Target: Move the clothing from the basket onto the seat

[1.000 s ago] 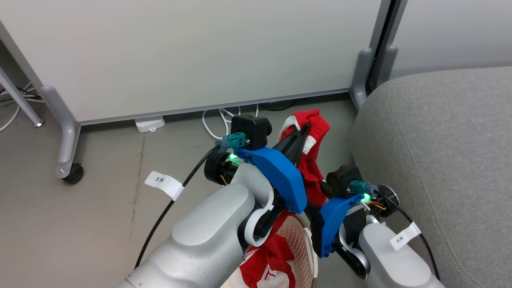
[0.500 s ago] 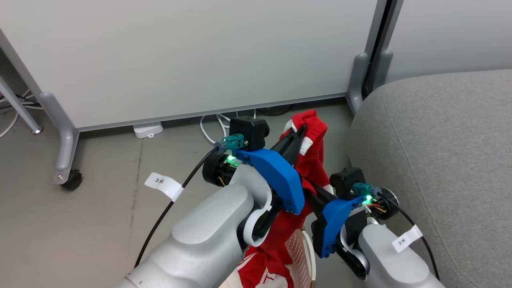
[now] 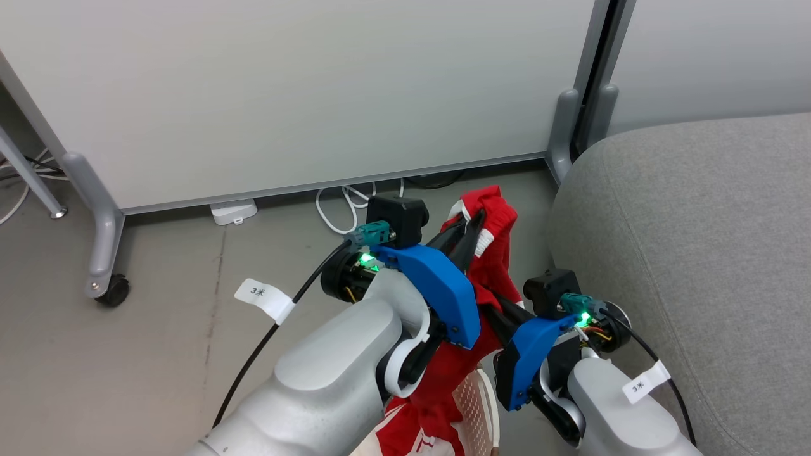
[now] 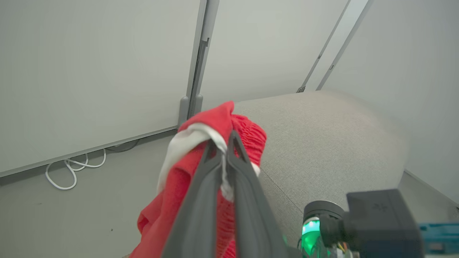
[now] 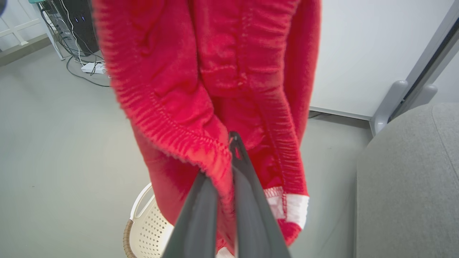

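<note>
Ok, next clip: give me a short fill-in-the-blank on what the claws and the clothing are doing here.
Both the left claw and the right claw are shut on the ___ garment. The basket below it has sides full of small ___. The grey sofa stands to the robot's ___ of the basket.
Missing words: red; holes; right.

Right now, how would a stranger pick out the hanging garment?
Find the grey sofa on the right. Beside its rounded edge, above the cream perforated basket, hangs a red garment. Only it is pinched by the left hand and right hand.
</note>
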`<state>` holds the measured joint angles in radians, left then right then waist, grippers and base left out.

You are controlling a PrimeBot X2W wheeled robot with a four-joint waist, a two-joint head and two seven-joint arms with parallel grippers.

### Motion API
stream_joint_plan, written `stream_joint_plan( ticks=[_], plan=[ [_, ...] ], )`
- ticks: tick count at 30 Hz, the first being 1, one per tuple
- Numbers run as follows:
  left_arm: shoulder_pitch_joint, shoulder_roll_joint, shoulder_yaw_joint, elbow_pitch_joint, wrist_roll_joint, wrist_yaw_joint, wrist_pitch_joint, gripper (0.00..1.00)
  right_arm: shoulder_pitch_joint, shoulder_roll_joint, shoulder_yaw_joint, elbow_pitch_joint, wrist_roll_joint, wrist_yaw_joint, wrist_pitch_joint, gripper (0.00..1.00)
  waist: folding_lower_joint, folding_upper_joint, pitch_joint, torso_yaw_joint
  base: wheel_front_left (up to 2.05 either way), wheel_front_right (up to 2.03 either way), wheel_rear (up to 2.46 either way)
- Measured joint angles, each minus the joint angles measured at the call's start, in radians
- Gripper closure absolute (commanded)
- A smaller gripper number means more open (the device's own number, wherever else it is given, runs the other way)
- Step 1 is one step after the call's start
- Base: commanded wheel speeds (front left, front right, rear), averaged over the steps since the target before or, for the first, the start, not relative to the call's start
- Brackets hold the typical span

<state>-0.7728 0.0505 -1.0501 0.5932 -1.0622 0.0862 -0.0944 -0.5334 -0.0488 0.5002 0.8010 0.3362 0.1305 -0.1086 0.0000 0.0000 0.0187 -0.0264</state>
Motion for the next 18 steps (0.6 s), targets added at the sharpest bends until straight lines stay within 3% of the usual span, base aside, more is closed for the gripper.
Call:
stream_joint_plan(
  ticks=[10, 18],
  plan=[
    [0.011, 0.019, 0.002, 0.015, 0.000, -0.027, -0.039, 0.00, -0.011, 0.000, -0.008, 0.007, 0.001, 0.000, -0.011, 1.00, 0.0000, 0.0000, 0.004, -0.002, 0.00, 0.00, 0.00],
    [0.068, 0.087, 0.053, -0.016, 0.003, -0.054, -0.140, 0.00, -0.022, 0.000, -0.038, 0.006, -0.011, 0.000, -0.026, 1.00, 0.0000, 0.0000, 0.009, -0.007, 0.00, 0.00, 0.00]
  ],
)
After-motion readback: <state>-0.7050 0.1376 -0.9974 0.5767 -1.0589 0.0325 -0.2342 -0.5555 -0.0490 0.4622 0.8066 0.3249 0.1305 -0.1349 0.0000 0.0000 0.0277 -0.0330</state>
